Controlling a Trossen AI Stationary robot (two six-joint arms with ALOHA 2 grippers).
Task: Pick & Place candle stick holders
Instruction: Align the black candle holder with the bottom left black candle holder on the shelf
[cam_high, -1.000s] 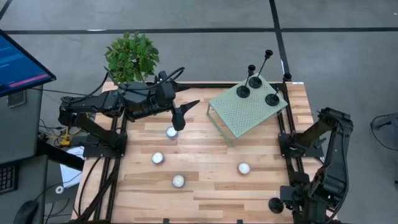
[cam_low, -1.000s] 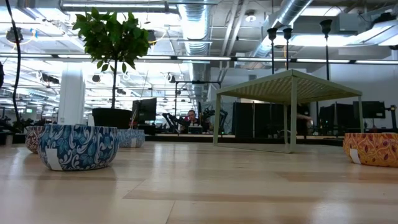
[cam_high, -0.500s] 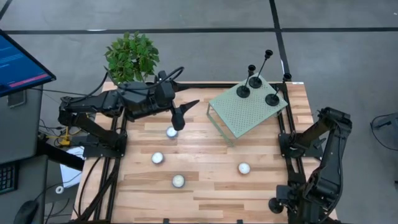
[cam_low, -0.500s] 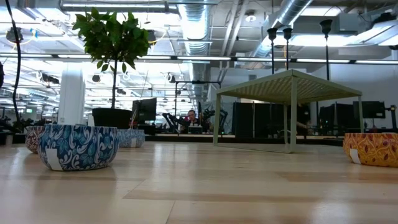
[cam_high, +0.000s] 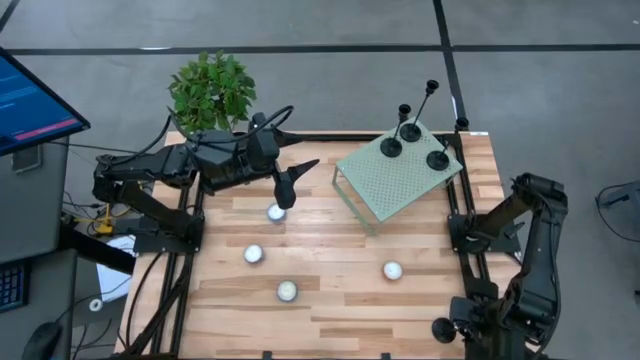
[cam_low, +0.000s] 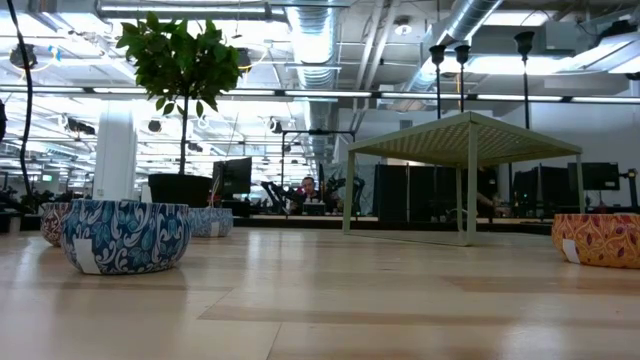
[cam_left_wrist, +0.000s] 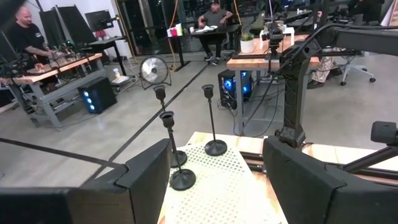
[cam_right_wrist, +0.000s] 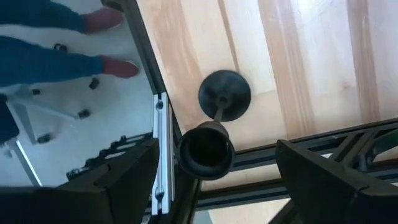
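Three black candle stick holders (cam_high: 410, 130) stand by their disc bases on a pale green perforated stand (cam_high: 395, 180) at the far right; the left wrist view also shows the holders (cam_left_wrist: 182, 179). A fourth holder (cam_right_wrist: 206, 151) stands on its base (cam_right_wrist: 224, 95) at the table's near right corner (cam_high: 441, 328). My right gripper (cam_right_wrist: 217, 163) points down over it, open, a finger on either side of the cup and apart from it. My left gripper (cam_high: 297, 178) hangs level over the far left, open, with nothing between its fingers.
Several white tealight candles (cam_high: 392, 270) lie on the wood between the arms; in the low view they show as patterned cups (cam_low: 125, 235). A potted plant (cam_high: 210, 90) stands at the far left corner. The black table frame rail (cam_right_wrist: 163, 124) runs close beside the fourth holder.
My right gripper has sunk a little toward the holder at the near right corner and rolled slightly about its own line. Its fingers have stayed open. The holders and candles have kept their places.
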